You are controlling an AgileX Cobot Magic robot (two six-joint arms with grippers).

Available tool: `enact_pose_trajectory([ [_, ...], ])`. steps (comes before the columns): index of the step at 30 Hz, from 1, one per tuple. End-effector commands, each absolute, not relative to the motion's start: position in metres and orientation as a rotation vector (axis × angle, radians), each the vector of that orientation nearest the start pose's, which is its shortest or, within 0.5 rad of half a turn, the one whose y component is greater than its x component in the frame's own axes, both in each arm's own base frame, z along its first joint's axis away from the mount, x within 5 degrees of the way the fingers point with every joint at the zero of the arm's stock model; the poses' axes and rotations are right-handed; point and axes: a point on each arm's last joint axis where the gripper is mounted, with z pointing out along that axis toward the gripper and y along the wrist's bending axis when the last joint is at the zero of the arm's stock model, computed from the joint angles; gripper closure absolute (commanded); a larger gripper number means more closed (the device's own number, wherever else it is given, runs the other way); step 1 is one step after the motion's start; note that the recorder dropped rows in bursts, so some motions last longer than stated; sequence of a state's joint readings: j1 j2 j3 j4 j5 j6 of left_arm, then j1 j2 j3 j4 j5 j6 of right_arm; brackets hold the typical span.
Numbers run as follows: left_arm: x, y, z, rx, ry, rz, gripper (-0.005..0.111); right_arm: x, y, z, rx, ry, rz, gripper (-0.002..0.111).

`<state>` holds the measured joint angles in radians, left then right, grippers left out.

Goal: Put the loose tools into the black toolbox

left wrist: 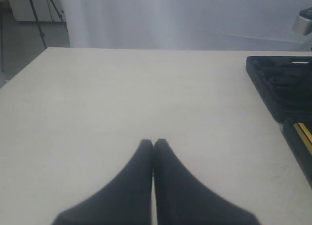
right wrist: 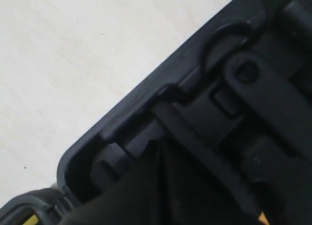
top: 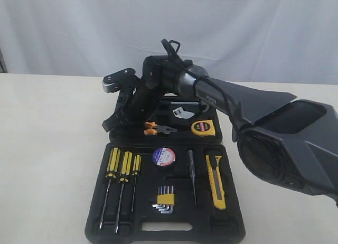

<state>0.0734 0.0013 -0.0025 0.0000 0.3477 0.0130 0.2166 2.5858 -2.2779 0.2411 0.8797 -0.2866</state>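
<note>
1. While the right gripper (right wrist: pixel 158 146) is sitting low in the far-left corner of the toolbox (right wrist: pixel 146 96), its fingers (right wrist: pixel 139 188) are appearing pressed together, gripping nothing visible.
2. Judged step: clearing the box. Lifting straight up is advised, avoiding the moulded ribs and the pliers (top: pixel 158 129), which are lying just beside the tips, toward the tray's middle.
3. Tape measure (top: pixel 203 128), tape roll (top: pixel 163 157) and utility knife (top: pixel 215 181) are lying farther off, all inside the trays.
4. Left gripper (left wrist: pixel 153 143) is hovering closed and empty over the table (left wrist: pixel 122 98).
</note>
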Motion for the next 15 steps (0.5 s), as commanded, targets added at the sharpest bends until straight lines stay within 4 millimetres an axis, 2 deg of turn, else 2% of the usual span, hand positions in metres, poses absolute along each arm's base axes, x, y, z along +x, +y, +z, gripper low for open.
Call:
enact_pose_trajectory([
  [1, 0.053, 0.004, 0.182, -0.056, 1.825, 0.053, 0.107, 0.527, 0.134, 0.124, -0.553, 2.685, 0.283, 0.109],
  [10, 0.053, 0.004, 0.182, -0.056, 1.825, 0.053, 0.107, 0.523, 0.129, 0.121, -0.611, 2.746, 0.211, 0.109],
  [15, 0.053, 0.004, 0.182, -0.056, 1.825, 0.053, 0.107, 0.524, 0.136, 0.133, -0.624, 2.681, 0.205, 0.109],
])
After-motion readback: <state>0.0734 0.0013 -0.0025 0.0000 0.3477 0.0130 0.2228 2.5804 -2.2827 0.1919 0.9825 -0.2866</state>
